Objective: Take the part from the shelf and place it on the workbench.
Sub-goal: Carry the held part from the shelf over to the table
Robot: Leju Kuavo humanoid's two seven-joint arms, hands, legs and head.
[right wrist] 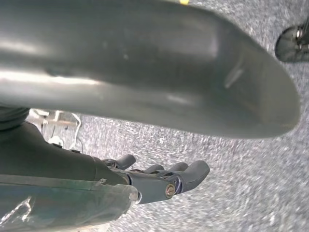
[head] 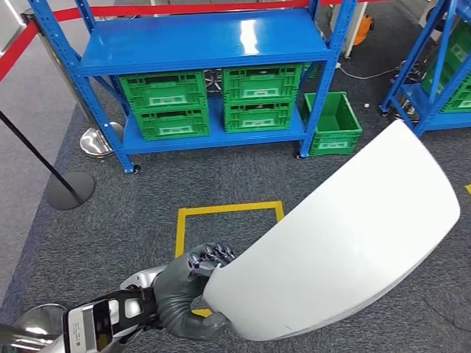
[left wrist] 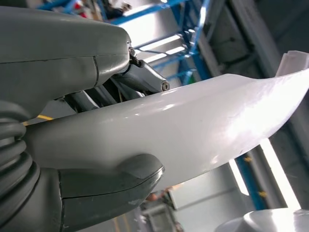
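The part is a large white curved panel (head: 338, 243), held above the floor and slanting from lower left to upper right in the head view. My left hand (head: 186, 290) grips its near left end, dark fingers curled over the edge and thumb underneath. In the left wrist view the panel (left wrist: 189, 130) sits pinched between the thumb (left wrist: 109, 181) and the fingers (left wrist: 146, 79). In the right wrist view my right hand (right wrist: 160, 181) stretches its fingers out below its own large dark thumb, with a strip of carpet showing between them. Its thumb is in plain view.
A blue shelf (head: 200, 44) stands ahead with green crates (head: 166, 103) on its lower level. A green bin (head: 330, 121) sits on the carpet at its right post. A yellow floor square (head: 227, 213) lies before me. A stanchion base (head: 69, 190) stands left, another blue rack (head: 438, 81) right.
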